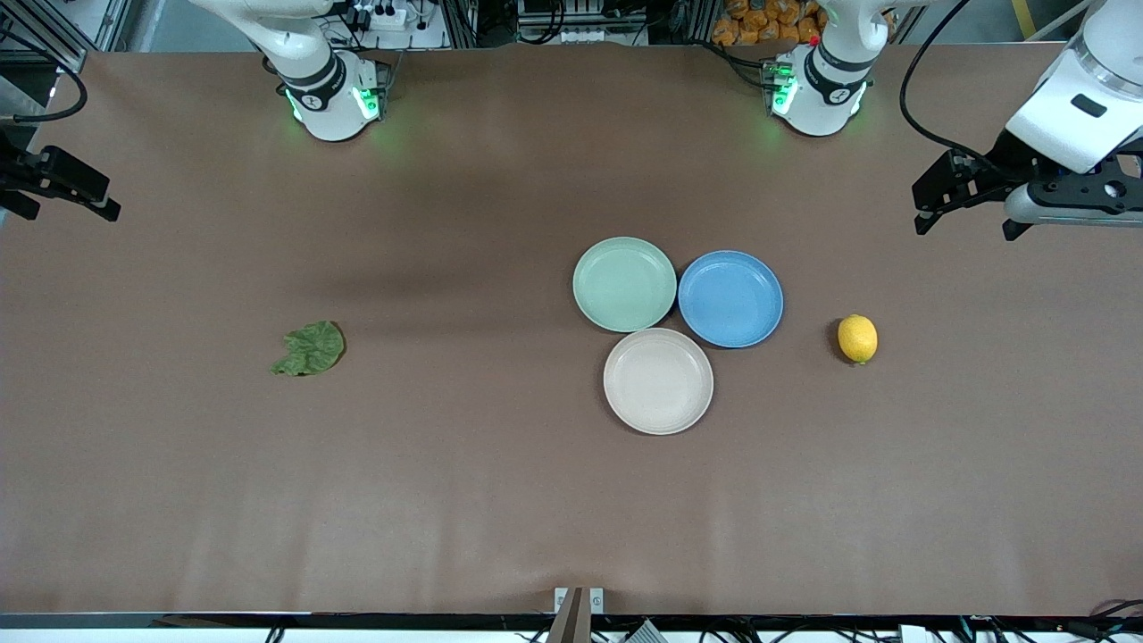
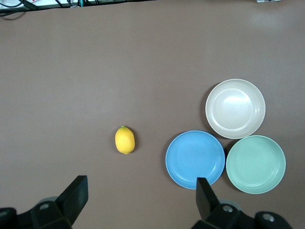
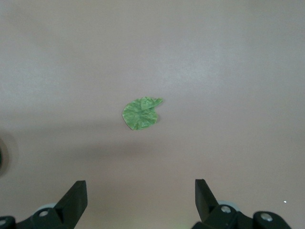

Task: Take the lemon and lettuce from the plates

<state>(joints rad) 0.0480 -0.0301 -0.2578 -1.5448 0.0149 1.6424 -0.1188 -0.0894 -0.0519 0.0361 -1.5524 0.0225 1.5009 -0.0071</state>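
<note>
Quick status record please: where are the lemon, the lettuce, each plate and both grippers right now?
lemon: on the bare table, beside the blue plate, toward the left arm's end
lettuce: flat on the table, toward the right arm's end
mint plate: empty
beige plate: empty, nearest the front camera
left gripper: open, holding nothing, raised over the table's left-arm end
right gripper: open, holding nothing, raised over the table's right-arm edge
</note>
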